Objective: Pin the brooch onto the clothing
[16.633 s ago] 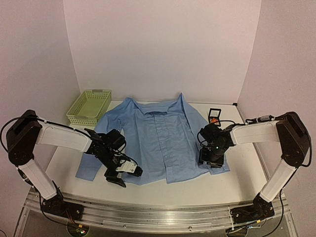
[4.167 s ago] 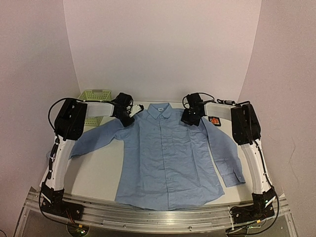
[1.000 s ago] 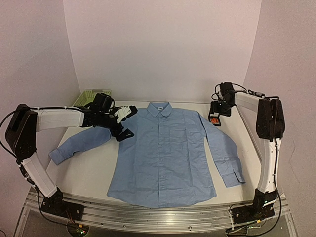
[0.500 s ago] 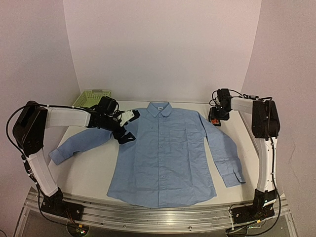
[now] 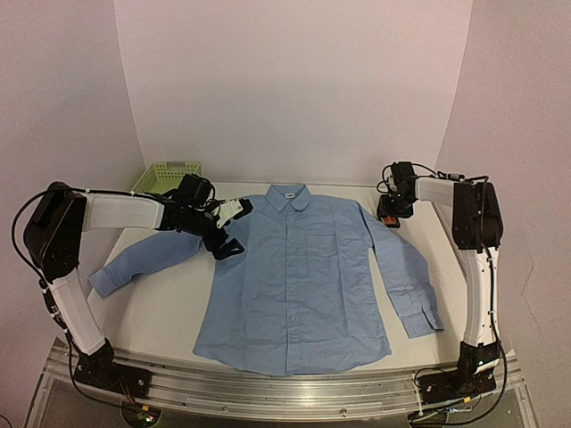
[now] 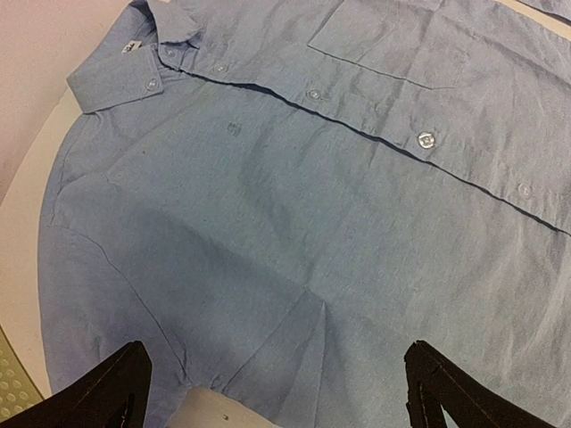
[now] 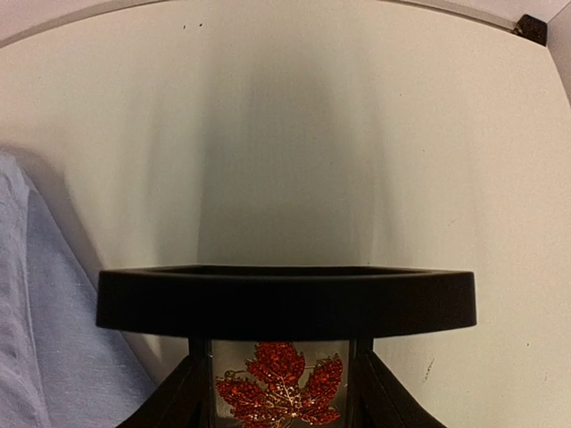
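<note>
The light blue shirt [image 5: 299, 276] lies spread flat, buttoned, collar at the back; it also fills the left wrist view [image 6: 294, 178]. The brooch [image 7: 278, 388], a red glittery leaf shape, lies inside a small black-framed box [image 7: 285, 300] at the back right, beside the shirt's right sleeve; it shows as an orange-red speck in the top view [image 5: 391, 220]. My right gripper [image 7: 281, 417] is open, low over the box, one finger at each side of it [image 5: 393, 207]. My left gripper [image 6: 281, 401] is open and empty just above the shirt's left armpit [image 5: 229, 230].
A green mesh basket [image 5: 166, 177] stands at the back left behind my left arm; its corner shows in the left wrist view [image 6: 12, 394]. The shirt's left sleeve [image 5: 143, 259] stretches toward the table's left edge. The back wall is close behind the box.
The shirt was opened out, buttoned side up, and spread flat. In the last second my right gripper came down onto the box and my left gripper shifted slightly right over the shoulder.
</note>
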Controlling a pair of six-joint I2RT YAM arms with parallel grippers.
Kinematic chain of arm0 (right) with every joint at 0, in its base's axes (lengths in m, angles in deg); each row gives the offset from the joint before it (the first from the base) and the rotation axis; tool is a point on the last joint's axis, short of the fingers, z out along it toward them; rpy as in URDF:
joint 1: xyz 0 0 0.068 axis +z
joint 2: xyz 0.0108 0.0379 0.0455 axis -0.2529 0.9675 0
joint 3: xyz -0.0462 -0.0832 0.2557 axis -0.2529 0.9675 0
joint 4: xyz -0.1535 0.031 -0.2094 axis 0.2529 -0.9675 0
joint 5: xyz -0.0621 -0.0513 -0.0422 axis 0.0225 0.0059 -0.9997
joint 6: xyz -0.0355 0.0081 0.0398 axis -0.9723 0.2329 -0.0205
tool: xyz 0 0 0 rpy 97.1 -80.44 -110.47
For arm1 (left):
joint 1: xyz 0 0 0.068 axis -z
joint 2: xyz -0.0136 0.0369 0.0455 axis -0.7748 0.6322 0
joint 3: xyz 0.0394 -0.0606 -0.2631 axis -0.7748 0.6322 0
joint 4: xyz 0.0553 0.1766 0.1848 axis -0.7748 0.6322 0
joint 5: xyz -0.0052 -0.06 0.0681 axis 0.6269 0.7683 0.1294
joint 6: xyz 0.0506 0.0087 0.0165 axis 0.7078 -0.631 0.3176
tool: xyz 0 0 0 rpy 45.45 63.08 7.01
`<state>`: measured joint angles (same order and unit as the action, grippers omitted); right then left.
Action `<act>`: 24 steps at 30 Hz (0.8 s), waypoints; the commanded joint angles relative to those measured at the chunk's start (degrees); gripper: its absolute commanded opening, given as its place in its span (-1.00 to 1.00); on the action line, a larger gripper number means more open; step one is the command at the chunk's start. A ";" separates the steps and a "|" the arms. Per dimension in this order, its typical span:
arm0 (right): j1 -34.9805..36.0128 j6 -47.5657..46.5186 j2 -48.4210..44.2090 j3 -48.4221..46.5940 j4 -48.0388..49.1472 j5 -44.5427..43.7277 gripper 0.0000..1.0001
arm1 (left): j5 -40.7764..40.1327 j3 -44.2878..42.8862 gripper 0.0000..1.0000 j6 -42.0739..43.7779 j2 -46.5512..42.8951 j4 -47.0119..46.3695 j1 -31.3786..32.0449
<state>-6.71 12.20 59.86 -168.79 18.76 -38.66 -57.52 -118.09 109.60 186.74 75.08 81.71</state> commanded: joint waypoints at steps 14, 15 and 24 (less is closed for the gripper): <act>0.05 -0.20 2.52 0.08 0.73 0.87 -0.01 | -2.12 -1.51 0.99 1.26 1.66 -0.35 -0.99; 0.05 -0.13 2.48 0.37 0.73 0.76 0.03 | -2.17 -1.54 0.99 1.36 1.75 -0.41 -1.10; 0.05 -0.18 2.86 1.04 0.73 0.48 -0.06 | -2.21 -1.82 0.99 2.26 2.35 -0.58 -1.63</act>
<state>-6.73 11.94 60.94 -168.52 20.02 -38.45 -59.50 -118.09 111.06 188.52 75.04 80.47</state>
